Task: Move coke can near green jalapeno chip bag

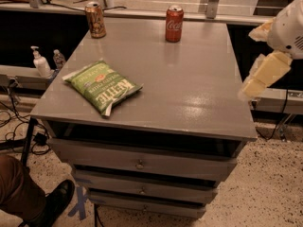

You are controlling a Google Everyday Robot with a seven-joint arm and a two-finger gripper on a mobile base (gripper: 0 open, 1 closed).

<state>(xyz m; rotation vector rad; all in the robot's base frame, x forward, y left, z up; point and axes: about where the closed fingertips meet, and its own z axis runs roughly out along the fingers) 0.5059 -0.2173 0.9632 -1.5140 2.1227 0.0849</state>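
Observation:
The red coke can [173, 23] stands upright at the far edge of the grey table top [189, 89], right of centre. The green jalapeno chip bag [102, 86] lies flat near the front left of the table, well apart from the can. My gripper [251, 63] hangs at the right edge of the view, beside the table's right side and above its level. It is open and empty, with pale cream fingers [264, 74]. It is far from both the can and the bag.
A gold-brown can [95, 19] stands at the far left corner of the table. The table has drawers [139, 163] below. A pump bottle [40, 62] and a small bottle [59, 58] sit on a ledge at left. A person's leg and shoe [28, 200] are at bottom left.

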